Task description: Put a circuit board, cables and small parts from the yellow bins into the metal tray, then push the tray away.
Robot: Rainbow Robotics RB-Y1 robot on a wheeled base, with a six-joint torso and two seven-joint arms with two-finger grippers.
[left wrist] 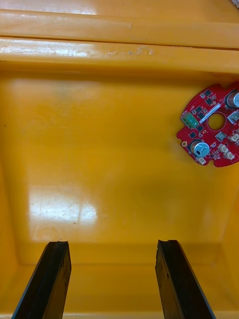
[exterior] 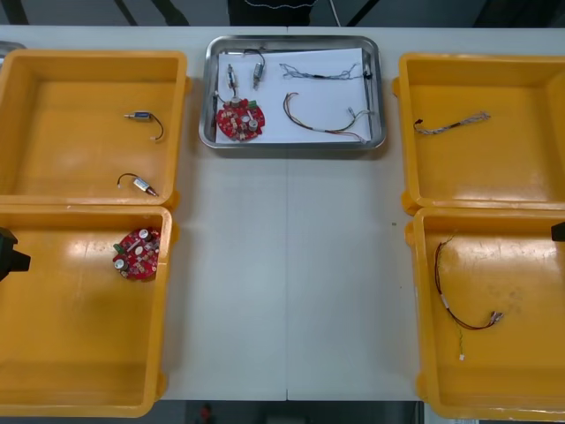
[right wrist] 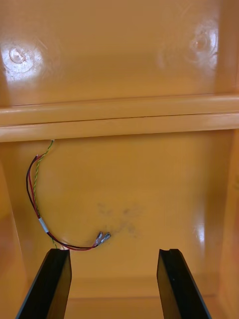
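Table point(exterior: 291, 265): the centre strip btw the bins is bare from the near edge up to the metal tray point(exterior: 208, 88); the tray sits at far centre, its far rim close to the table's far edge, w/ narrow gaps to the far left bin point(exterior: 71, 132) and far right bin point(exterior: 477, 168).

Tray is white inside; it holds a red circuit board point(exterior: 240, 119) near left, small metal parts point(exterior: 234, 78) just beyond it, a blue and white cable point(exterior: 322, 71) far right, and a red and yellow cable point(exterior: 322, 122) near right.

Left gripper point(left wrist: 112, 244) is over the near left bin point(exterior: 71, 336), fingers apart, nothing btw them; the second board point(left wrist: 211, 127) lies ahead, well apart, partly cut off.

Right gripper point(right wrist: 114, 251) is over the near right bin point(exterior: 512, 371), fingers apart, empty; the second red and yellow cable point(right wrist: 37, 199) lies ahead, its plug ends just beyond the fingertips.

In the front view both grippers are cut off at the side edges; the near right bin runs off the frame.

Far left bin: two parts w/ black leads point(exterior: 144, 117), kind too small to tell. Far right bin: a twisted cable point(exterior: 452, 124), colours hard to make out.
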